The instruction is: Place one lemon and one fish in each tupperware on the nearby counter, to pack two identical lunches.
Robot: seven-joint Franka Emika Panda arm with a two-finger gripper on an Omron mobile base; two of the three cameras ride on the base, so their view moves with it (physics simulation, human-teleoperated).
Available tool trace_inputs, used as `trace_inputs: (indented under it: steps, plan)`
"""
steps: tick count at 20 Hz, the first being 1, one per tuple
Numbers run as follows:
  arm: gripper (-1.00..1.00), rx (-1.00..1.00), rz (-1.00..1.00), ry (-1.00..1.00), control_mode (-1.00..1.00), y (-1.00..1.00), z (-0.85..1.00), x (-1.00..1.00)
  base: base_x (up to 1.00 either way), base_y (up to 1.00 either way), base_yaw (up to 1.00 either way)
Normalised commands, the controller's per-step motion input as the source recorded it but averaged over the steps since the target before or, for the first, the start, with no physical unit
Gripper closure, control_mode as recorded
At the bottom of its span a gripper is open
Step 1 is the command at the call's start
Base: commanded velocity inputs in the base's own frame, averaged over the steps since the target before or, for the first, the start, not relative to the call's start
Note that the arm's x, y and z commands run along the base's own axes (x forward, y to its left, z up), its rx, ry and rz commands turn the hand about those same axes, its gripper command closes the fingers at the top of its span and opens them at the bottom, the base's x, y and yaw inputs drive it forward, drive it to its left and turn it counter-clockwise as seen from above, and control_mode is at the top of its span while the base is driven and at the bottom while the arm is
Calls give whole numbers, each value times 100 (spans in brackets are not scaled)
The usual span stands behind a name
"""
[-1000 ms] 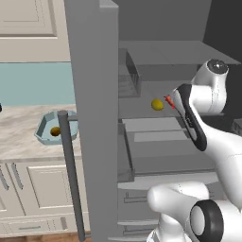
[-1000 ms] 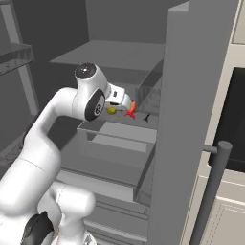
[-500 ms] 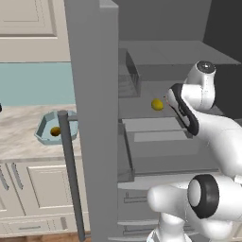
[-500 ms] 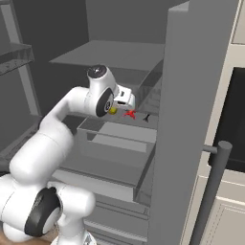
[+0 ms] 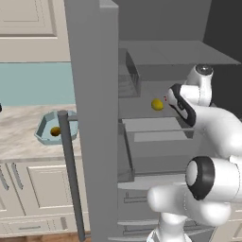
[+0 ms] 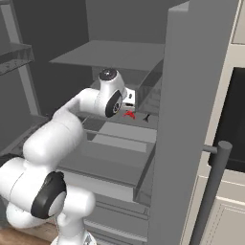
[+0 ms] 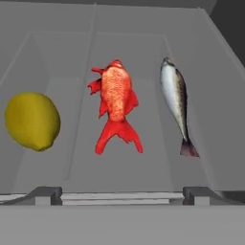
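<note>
The fingers (image 7: 122, 195) are being held wide apart, gripping nothing. A red fish (image 7: 115, 104) is lying just ahead of them, flanked by a lemon (image 7: 32, 121) and a silver fish (image 7: 176, 102), all apart.

On the grey fridge shelf (image 7: 143, 57), the red-orange fish (image 7: 115, 103) lies flat between a yellow lemon (image 7: 31, 121) and a slender silver fish (image 7: 175, 100). A pale blue-grey tupperware (image 5: 47, 125) on the marbled desk (image 5: 19, 137) holds another lemon (image 5: 55, 132).
</note>
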Motion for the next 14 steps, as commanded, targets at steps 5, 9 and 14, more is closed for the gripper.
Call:
trace_inputs:
  steps: [5, 9, 14]
  plan:
    - [-100, 0, 0, 0, -100, 0, -24, 45, 0, 0, 0]
    - [-100, 0, 0, 0, -100, 0, -25, 45, 0, 0, 0]
    - [-100, 0, 0, 0, -100, -9, -22, 48, 0, 0, 0]
